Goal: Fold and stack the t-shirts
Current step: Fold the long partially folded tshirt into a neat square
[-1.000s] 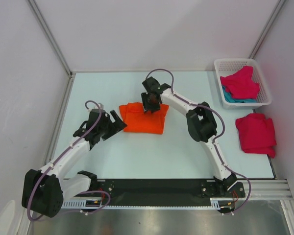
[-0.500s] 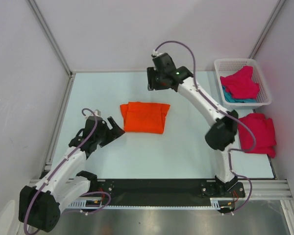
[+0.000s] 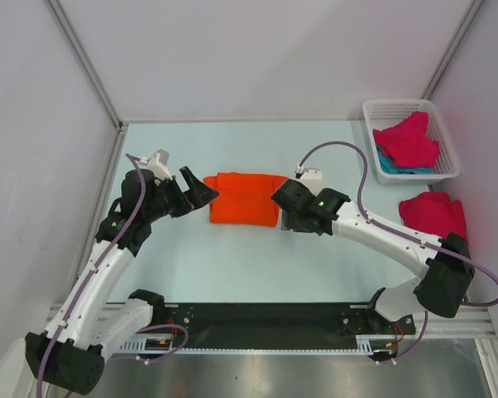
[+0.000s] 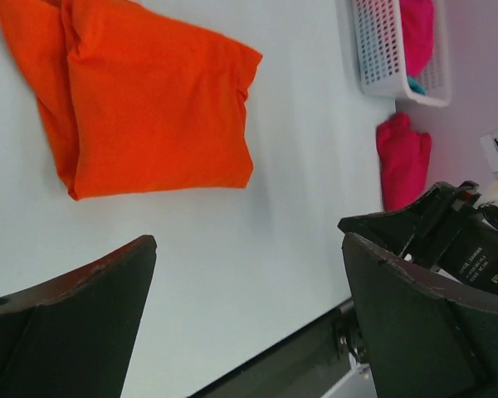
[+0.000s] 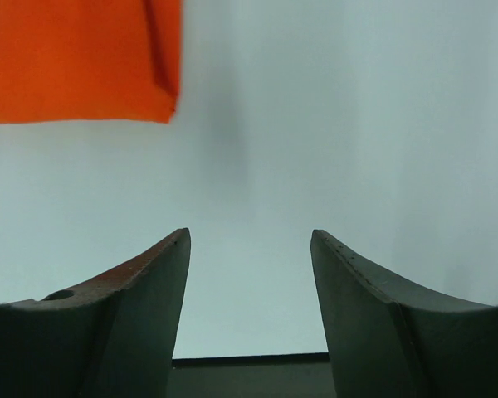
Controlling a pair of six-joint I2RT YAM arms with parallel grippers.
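Orange t-shirt (image 3: 243,199) lies folded mid-frame on the bench (image 3: 232,257), my left fingers (image 4: 83,315) and right fingers (image 5: 124,315) apart, empty, flanking it. I judge stacking comes next: pinch every layer at both ends, lift level, toward the magenta t-shirt (image 3: 433,224) at right.

Orange t-shirt (image 3: 244,199) folded into a flat rectangle, centre of table (image 3: 232,257). Magenta t-shirt (image 3: 432,217) folded near right edge. Second magenta t-shirt (image 3: 408,141) crumpled in basket (image 3: 398,104), over teal t-shirt (image 3: 388,166).
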